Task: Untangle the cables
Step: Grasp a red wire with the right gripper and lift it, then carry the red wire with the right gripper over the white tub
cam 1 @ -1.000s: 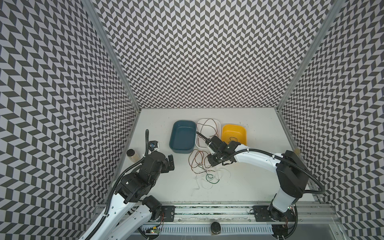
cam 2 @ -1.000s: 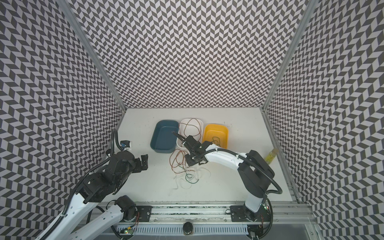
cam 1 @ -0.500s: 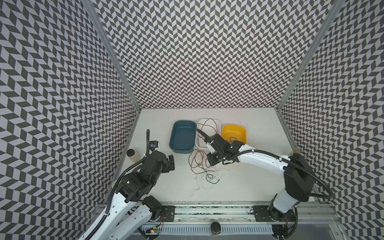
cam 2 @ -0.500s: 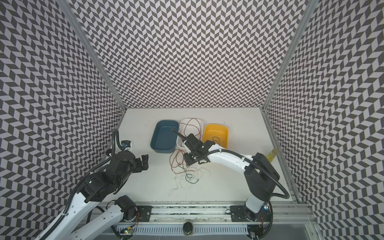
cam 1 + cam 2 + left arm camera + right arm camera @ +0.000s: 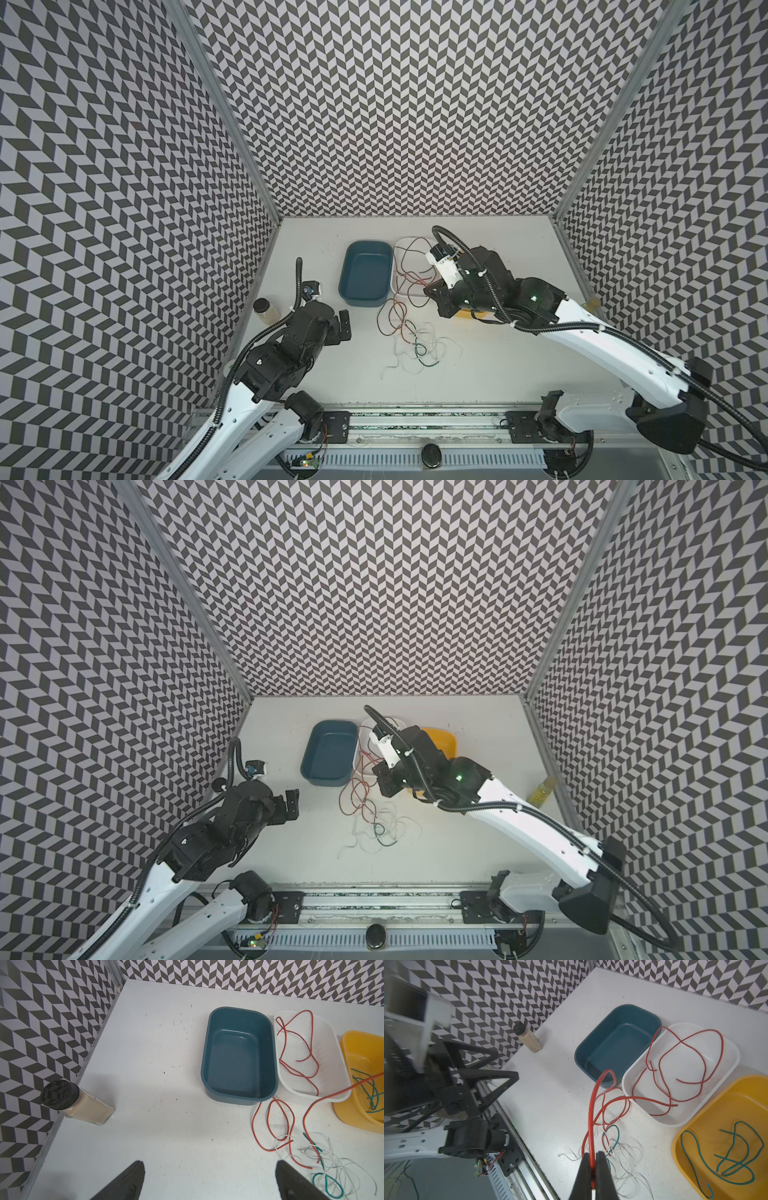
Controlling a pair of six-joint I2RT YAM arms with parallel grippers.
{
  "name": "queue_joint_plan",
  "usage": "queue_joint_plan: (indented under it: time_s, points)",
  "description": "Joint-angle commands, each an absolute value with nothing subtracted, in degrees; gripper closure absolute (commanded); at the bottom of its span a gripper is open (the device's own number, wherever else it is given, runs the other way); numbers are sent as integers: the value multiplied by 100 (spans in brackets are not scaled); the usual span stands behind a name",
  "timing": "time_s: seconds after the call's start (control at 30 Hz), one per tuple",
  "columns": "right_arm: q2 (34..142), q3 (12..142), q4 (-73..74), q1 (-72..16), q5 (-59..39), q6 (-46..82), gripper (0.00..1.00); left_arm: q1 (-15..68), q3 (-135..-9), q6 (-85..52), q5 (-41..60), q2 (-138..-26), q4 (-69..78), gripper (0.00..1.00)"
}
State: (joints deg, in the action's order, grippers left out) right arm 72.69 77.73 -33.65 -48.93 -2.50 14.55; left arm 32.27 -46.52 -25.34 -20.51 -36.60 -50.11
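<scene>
**Above the desk (image 5: 511, 361), the right jaws pinch a red cable (image 5: 591, 1118)**

In the middle of the desk, just on the near side of the white tub (image 5: 409, 240), the right arm (image 5: 582, 332) has the right jaws pressed together on a single red cable. The right wrist view shows the strand squeezed between the two black fingers (image 5: 604, 1178). From there it arches upward and drops back toward the desk. In the left wrist view a red strand climbs off the desk to the right, passing over the near rim of the white tub.

The lower end of the held strand runs into the tangle (image 5: 409, 345) of cables lying loose on the desk, on the near side of the tubs. The tangle has red-brown loops on its far side, with thin white wires and a dark green wire on its near side, all crossing one another.

More red cable lies coiled in the white tub, with one part spilling over the near rim. Green cable (image 5: 733, 1157) lies in the yellow tub (image 5: 716, 1105), just right of the white one. The blue tub (image 5: 365, 274) sits just left of the white one.

At the left, the left arm (image 5: 291, 353) hangs over the desk, well apart from the tangle, and the left jaws stand wide apart. A jar (image 5: 266, 311) with a dark lid stands by the left wall.
</scene>
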Motion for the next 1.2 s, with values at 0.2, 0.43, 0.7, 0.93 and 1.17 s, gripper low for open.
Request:
queue_joint_plan:
  time_s: [0.2,0.43,0.7,0.93,1.17]
  points:
    - [6806,9014,-3921,-4931,-86,1116,100,3208,-4614,-2531,-2057,-3723,-4950,0]
    - [7198,9682,-4237,-4890,648,783,100,3207,-4624,-2531,-2057,-3718,-4957,0]
    - [8174,10130,-4327,-4446,790,768,100,3208,-4615,-2531,-2057,-3718,-4957,0]
    - [8990,10296,-3843,-4028,790,635,100,3206,-4614,-2391,-2039,-3709,-4944,0]
    - [9936,10421,-3608,-3882,1104,421,100,3208,-4606,-2373,-2004,-3673,-4923,0]
